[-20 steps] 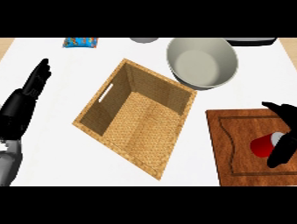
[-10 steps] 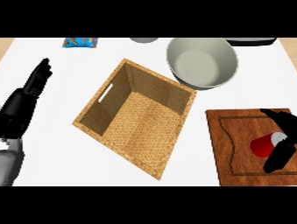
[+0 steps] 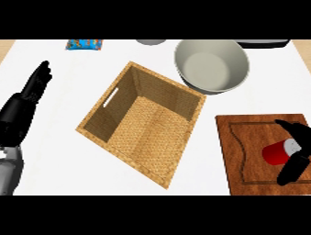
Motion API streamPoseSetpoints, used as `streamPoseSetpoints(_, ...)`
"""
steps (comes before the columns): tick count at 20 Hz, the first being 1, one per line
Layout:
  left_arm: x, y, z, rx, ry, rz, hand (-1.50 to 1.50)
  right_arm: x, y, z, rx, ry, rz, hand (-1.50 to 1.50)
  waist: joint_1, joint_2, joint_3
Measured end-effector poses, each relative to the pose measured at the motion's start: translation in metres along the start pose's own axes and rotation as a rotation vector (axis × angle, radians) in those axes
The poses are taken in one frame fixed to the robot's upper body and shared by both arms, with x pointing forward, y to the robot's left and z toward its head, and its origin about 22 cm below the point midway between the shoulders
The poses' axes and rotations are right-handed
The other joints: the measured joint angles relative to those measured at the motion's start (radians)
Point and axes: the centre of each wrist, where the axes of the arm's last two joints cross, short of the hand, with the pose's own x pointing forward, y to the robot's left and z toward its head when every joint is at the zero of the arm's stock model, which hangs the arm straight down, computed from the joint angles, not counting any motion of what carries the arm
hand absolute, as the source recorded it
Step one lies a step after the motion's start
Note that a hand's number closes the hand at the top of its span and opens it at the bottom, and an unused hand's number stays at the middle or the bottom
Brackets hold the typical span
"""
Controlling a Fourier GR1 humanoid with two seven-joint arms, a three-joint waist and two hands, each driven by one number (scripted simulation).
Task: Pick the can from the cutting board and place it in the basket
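Right robot hand (image 3: 305, 146) open at the can (image 3: 277, 152) (bowl (image 3: 211, 65) beyond basket (image 3: 144, 121)).

The can (image 3: 277, 152) is set on the cutting board (image 3: 249, 151), right of the basket (image 3: 144, 123); a bowl (image 3: 212, 65) is placed behind both.

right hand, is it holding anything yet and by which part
The right hand is open at the red can, at its right end; it does not hold it yet. The left hand holds nothing.
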Motion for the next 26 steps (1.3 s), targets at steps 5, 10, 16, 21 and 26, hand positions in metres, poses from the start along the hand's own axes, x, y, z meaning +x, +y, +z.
streamPoseSetpoints(5, -0.004, -0.005, -0.004, -0.006, 0.005, 0.0, 0.0, 0.0, 0.006, -0.01, 0.014, -0.004, -0.01, 1.5, -0.001, -0.002, -0.002)
streamPoseSetpoints(10, -0.009, 0.0, 0.001, -0.009, 0.001, 0.0, 0.0, 0.0, 0.009, -0.022, -0.009, -0.022, -0.021, 1.5, 0.001, -0.007, -0.011)
streamPoseSetpoints(16, -0.004, -0.001, 0.006, -0.008, 0.001, 0.0, 0.0, -0.008, 0.015, -0.027, -0.066, -0.079, 0.027, 1.5, 0.003, -0.012, -0.017)
streamPoseSetpoints(21, -0.002, -0.002, 0.004, -0.009, 0.002, -0.001, 0.0, -0.005, 0.014, -0.023, -0.151, -0.093, 0.073, 1.5, 0.001, -0.009, -0.012)
streamPoseSetpoints(26, -0.008, 0.003, 0.009, 0.001, 0.016, -0.004, 0.0, -0.005, 0.054, 0.003, -0.364, -0.076, 0.072, 1.5, -0.014, -0.014, -0.013)
